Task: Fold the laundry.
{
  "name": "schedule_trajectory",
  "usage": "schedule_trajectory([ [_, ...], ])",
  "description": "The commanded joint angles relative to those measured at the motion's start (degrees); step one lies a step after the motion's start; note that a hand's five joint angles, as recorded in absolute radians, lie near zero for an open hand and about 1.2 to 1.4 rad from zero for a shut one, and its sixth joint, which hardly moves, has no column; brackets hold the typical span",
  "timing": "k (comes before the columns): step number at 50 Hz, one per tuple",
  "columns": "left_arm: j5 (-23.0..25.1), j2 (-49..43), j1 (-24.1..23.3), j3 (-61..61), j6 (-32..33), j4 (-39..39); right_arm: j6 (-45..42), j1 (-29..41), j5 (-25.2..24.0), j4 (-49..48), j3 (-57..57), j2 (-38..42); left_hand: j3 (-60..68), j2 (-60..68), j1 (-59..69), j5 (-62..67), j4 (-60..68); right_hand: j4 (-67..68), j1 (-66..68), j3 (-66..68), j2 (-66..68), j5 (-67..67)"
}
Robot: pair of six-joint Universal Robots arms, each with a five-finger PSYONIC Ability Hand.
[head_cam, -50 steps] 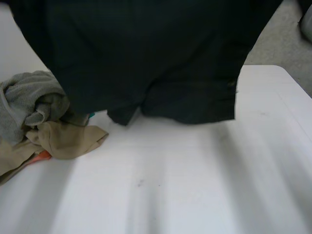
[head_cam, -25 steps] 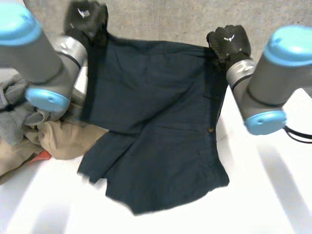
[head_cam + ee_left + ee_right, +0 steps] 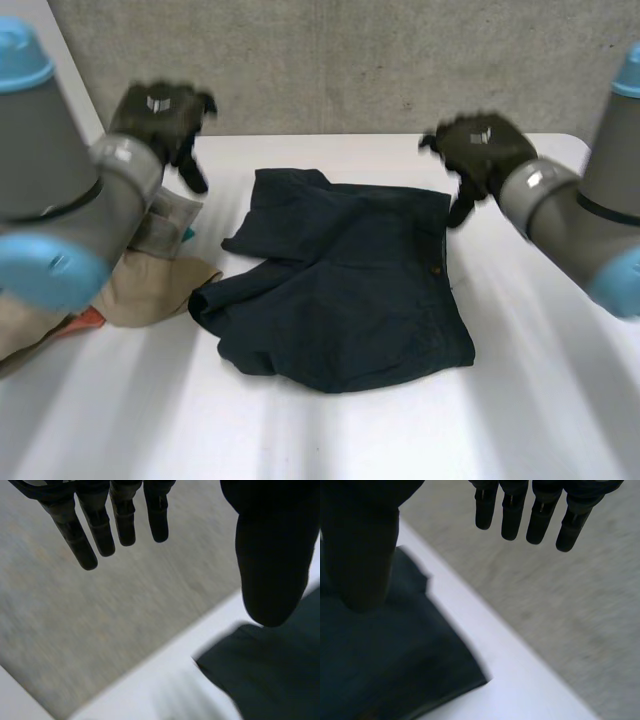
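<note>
A pair of dark navy shorts (image 3: 345, 285) lies spread on the white table (image 3: 540, 400), waistband toward the far edge, one leg bunched at the left. My left hand (image 3: 160, 120) hovers above the table beyond the shorts' far left corner, fingers (image 3: 100, 530) straight and apart from the thumb (image 3: 272, 570), holding nothing. My right hand (image 3: 478, 150) hangs above the far right corner of the shorts, fingers (image 3: 540, 515) straight, thumb (image 3: 362, 555) apart, empty. A corner of the shorts (image 3: 270, 680) lies below the left thumb; the waistband edge (image 3: 385, 665) lies under the right thumb.
A pile of other laundry sits at the table's left: a tan garment (image 3: 140, 290), a grey cloth (image 3: 165, 225) and a bit of orange (image 3: 85, 320). The table's far edge (image 3: 370, 140) runs just behind both hands, with grey floor (image 3: 350, 60) beyond.
Both hands have let go of the shorts and opened. The shorts, held up by their waistband before, have dropped flat onto the table. Both hands have drawn outward and back.
</note>
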Motion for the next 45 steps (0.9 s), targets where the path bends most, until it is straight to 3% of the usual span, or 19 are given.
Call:
schedule_trajectory([
  [1,6.88,13.00,0.06,-28.45,-2.04,-5.36,-6.94,-2.59,-6.02,11.38,19.02,-9.15,14.95,14.68,13.96,14.55,14.66,12.54,12.59,12.52,12.82,12.15],
  [5,9.51,13.88,1.29,-37.78,-5.90,-4.05,-9.15,-4.17,-9.27,7.90,30.19,-12.05,23.88,23.61,22.89,23.48,23.59,19.96,20.01,19.93,20.24,19.57],
  [13,11.01,9.85,4.98,-43.68,-11.97,6.49,-9.33,-6.02,-13.41,-15.73,47.59,-13.46,20.52,20.25,19.54,20.12,20.23,17.61,17.66,17.58,17.89,17.22],
  [25,14.09,4.66,4.19,-42.10,-12.85,7.82,-9.94,-6.81,-13.41,-27.36,51.48,-9.68,14.98,14.71,13.99,14.58,14.68,20.97,21.02,20.95,21.26,20.59],
  [34,12.16,1.84,2.00,-38.94,-12.76,9.48,-10.12,-5.68,-13.32,-32.37,51.30,-6.78,13.45,13.18,12.46,13.05,13.16,30.53,30.58,30.51,30.82,30.15],
  [36,10.76,0.62,1.21,-37.97,-12.68,10.98,-10.20,-5.50,-13.32,-32.99,51.04,-6.43,24.99,24.72,24.00,24.59,24.70,39.08,39.13,39.05,39.36,38.69],
  [37,10.40,0.35,1.03,-37.71,-12.59,11.16,-10.03,-5.50,-13.32,-33.60,50.86,-6.43,32.23,31.96,31.24,31.83,31.93,60.64,60.69,60.62,60.93,60.26],
  [40,9.35,-0.70,0.42,-36.57,-12.33,11.60,-9.94,-5.41,-13.23,-33.87,50.77,-7.04,60.44,60.17,59.45,60.04,60.15,60.86,60.91,60.84,61.14,60.47],
  [45,7.59,0.43,-0.11,-34.89,-10.84,8.80,-9.85,-5.50,-12.09,-32.47,50.86,-10.90,60.54,60.27,59.55,60.14,60.25,60.86,60.91,60.84,61.14,60.47],
])
